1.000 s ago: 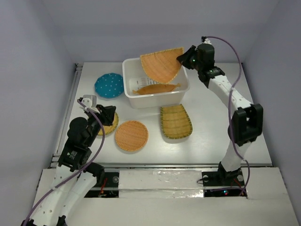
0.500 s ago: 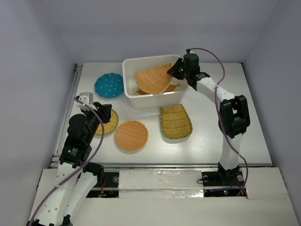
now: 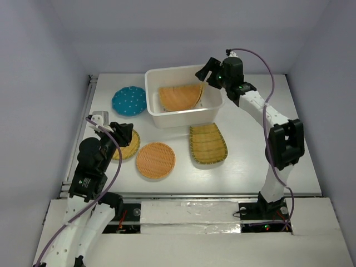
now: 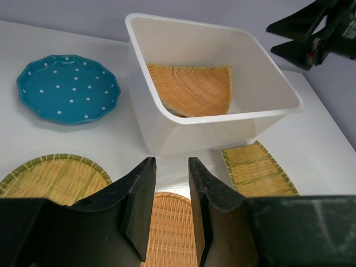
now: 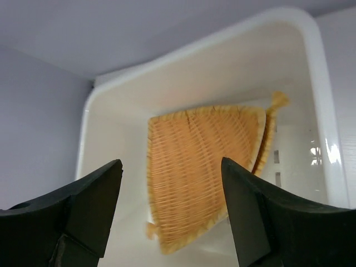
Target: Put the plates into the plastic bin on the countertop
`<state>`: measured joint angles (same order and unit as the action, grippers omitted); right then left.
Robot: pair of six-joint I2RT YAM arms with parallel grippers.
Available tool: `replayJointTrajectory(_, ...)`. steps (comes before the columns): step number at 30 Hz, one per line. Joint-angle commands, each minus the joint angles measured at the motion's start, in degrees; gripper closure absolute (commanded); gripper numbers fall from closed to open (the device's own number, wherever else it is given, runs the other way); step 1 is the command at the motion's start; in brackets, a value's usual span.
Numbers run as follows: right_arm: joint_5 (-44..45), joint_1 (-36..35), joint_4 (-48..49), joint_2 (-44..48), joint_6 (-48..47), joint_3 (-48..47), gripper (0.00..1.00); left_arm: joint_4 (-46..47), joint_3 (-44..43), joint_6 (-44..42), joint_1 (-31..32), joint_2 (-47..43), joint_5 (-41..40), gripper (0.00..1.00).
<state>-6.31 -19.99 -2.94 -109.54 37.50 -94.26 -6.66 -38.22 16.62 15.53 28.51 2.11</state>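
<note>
The left arm point(image 3: 89, 164) and right arm point(image 3: 266, 110) are built of glossy white tubular links joined by blocky black motor housings. A thin purple-grey cable point(image 3: 271, 69) loops along each one. The left gripper point(image 4: 171, 164) and right gripper point(image 5: 171, 167) both have matte black, wedge-shaped fingers.

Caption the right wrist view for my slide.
Right arm's jaws open above the fan-shaped plate lying in the plastic bin.
</note>
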Motion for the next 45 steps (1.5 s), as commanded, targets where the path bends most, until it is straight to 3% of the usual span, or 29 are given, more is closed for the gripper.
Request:
replayJointTrajectory(1,1.7,-0.5,3.1,8.9,-3.7,0.8,0.23,2.4,-1.3,0.0,0.8,-1.1,0.6,0.73)
replayJointTrajectory(3,2.6,-0.5,3.1,14.2,-5.5,4.6,0.31,2.3,-1.4,-0.1,1.4,-1.7,0.4,0.72)
replayJointTrajectory(4,3.7,-0.5,3.1,16.0,-6.1,6.0,0.48,2.3,-1.5,-0.1,1.4,-1.9,0.3,0.71)
replayJointTrajectory(6,4.4,-0.5,3.1,21.5,-7.8,11.3,0.71,2.2,-1.5,-0.2,2.0,-2.7,0.0,0.71)
replayJointTrajectory(7,4.9,-0.5,3.1,23.5,-8.1,13.6,0.92,2.1,-1.4,-0.2,2.0,-3.0,-0.1,0.70)
replayJointTrajectory(8,4.9,-0.5,3.1,27.1,-8.7,15.7,1.00,2.1,-1.5,-0.2,2.0,-3.5,-0.3,0.69)
replayJointTrajectory(16,1.3,-0.5,1.4,40.6,-10.8,36.3,1.00,1.8,-1.5,-0.3,3.6,-5.4,-0.7,0.65)
replayJointTrajectory(21,-0.8,-0.5,2.3,43.0,-9.6,47.1,1.00,1.7,-1.4,-0.3,3.6,-5.7,-0.9,0.64)
replayJointTrajectory(24,-0.8,-0.5,3.8,41.8,-8.1,50.8,0.72,1.7,-1.5,-0.3,4.2,-5.5,-0.8,0.64)
replayJointTrajectory(25,-2.1,-0.5,4.9,41.3,-7.8,51.6,0.52,1.7,-1.5,-0.3,4.2,-5.4,-0.8,0.64)
replayJointTrajectory(28,-2.7,-0.5,6.6,37.4,-6.0,52.9,0.36,1.7,-1.5,-0.3,4.2,-4.9,-0.7,0.64)
replayJointTrajectory(36,4.5,0.0,5.8,31.1,-0.9,55.8,0.35,1.8,-1.5,-0.3,4.2,-3.1,-0.7,0.64)
replayJointTrajectory(45,-2.7,0.6,7.8,27.3,1.5,58.4,0.39,2.3,-1.4,-0.3,3.1,-1.7,0.0,0.64)
